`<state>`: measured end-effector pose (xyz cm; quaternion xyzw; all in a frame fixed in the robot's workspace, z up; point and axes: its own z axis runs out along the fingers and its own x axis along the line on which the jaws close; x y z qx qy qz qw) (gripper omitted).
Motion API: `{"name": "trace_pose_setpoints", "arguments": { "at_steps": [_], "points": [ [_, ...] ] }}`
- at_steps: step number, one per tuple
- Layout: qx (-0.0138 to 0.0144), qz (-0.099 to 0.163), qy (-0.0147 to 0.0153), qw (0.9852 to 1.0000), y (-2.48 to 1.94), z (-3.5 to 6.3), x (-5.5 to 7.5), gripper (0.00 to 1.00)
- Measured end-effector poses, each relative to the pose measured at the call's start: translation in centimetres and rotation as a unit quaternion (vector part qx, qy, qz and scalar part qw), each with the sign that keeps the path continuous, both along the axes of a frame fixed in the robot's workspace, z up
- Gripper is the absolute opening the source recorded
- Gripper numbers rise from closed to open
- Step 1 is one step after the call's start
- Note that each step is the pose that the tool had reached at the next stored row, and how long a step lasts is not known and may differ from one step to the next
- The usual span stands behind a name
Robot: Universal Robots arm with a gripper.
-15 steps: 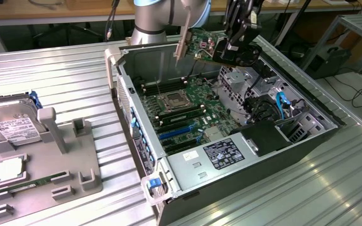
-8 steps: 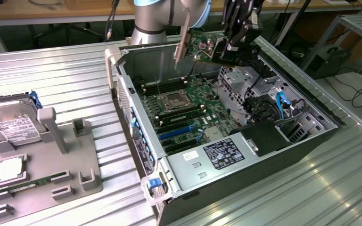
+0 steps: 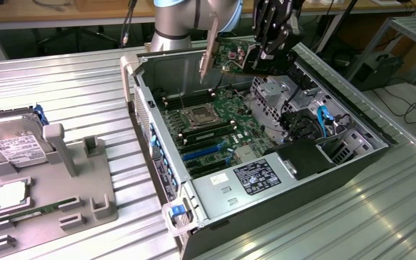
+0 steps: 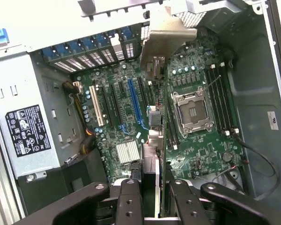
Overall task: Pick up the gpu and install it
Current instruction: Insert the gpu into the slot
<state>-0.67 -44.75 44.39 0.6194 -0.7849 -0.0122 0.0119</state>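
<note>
Above open metal case [image 3: 141, 103], tool [image 3: 264, 58] clamps thin flat gpu [image 3: 231, 54].

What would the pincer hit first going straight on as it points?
Likely the motherboard near the blue slot, the gpu in the pincer touching first; depth is unclear.

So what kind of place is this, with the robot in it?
Probably a robotics lab or workshop: a robot arm holds the gpu over an open computer case on a ribbed metal table, with a hard drive in a grey parts holder beside it.
</note>
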Motion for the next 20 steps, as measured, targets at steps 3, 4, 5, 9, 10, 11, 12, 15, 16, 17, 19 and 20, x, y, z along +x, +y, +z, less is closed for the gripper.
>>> {"name": "trace_pose_setpoints", "arguments": {
  "at_steps": [3,4,5,9,10,11,12,15,16,17,19,20],
  "points": [
    [0.0002,0.011,0.0,0.9999,-0.01,0.0,-0.02,0.27],
    [0.0002,0.014,0.0,0.9999,-0.01,0.0,-0.04,0.27],
    [0.0002,0.019,0.0001,0.9998,-0.02,0.0,-0.06,0.27],
    [0.0003,0.032,0.0,0.9995,-0.02,0.0,-0.11,0.27],
    [0.0003,0.035,0.0,0.9994,-0.02,0.0,-0.12,0.27],
    [0.0004,0.038,0.0,0.9993,-0.02,0.0,-0.13,0.27],
    [0.0004,0.041,0.0001,0.9991,-0.03,0.0,-0.15,0.27],
    [0.0006,0.052,0.0,0.9987,-0.03,0.0,-0.18,0.27],
    [0.0007,0.055,0.0,0.9985,-0.03,0.0,-0.19,0.27],
    [0.0007,0.058,0.0,0.9983,-0.03,0.0,-0.19,0.27],
    [0.0008,0.066,0.0,0.9978,-0.04,0.0,-0.2,0.27],
    [0.0008,0.07,0.0,0.9976,-0.04,0.0,-0.2,0.27]
  ]
}}
